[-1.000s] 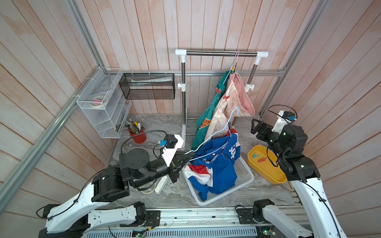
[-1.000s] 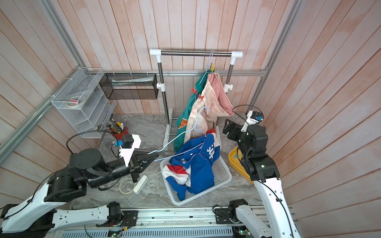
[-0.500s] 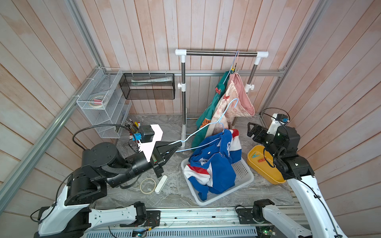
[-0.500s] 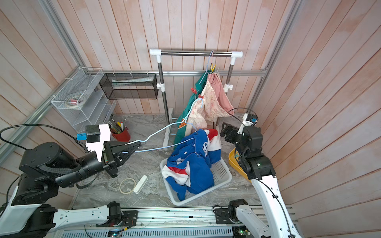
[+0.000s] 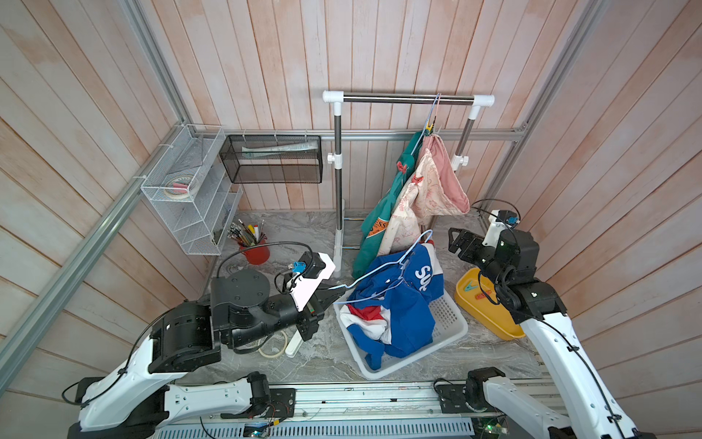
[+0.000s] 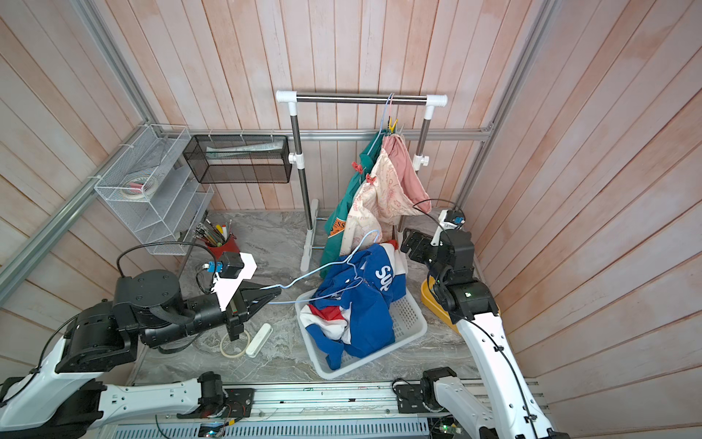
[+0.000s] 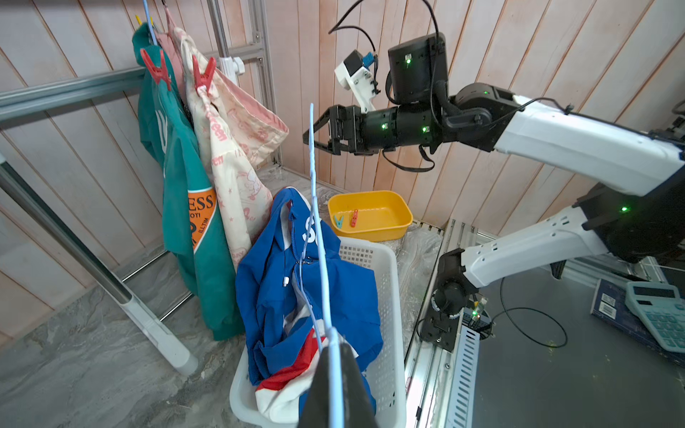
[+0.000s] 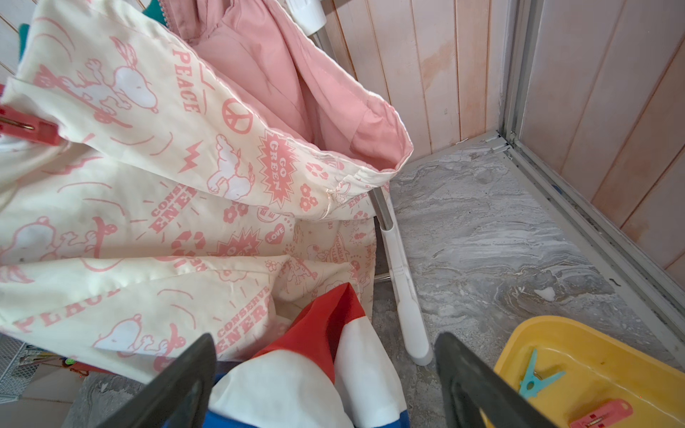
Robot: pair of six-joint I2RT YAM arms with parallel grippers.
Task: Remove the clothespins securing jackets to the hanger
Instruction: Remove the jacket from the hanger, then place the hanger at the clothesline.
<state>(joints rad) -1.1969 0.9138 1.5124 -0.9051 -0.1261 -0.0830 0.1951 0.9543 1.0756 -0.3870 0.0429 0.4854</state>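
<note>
The left gripper [image 5: 334, 294] pinches shut on a pale blue wire hanger [image 7: 319, 222] — the blue jacket [image 5: 395, 315] lies slumped in the white basket [image 5: 448, 323] just beyond its tips. The right gripper [image 5: 454, 243], jaws wide and empty, hangs near the cream jacket [image 7: 237, 155], with the yellow tray [image 7: 370, 231] lower down beside it. Two red clothespins [image 7: 159, 70] clip the cream jacket and the teal jacket [image 7: 185, 166] — higher than both grippers.

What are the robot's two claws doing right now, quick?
Left gripper: closed on the thin light-blue wire hanger.
Right gripper: open, holding nothing.
</note>
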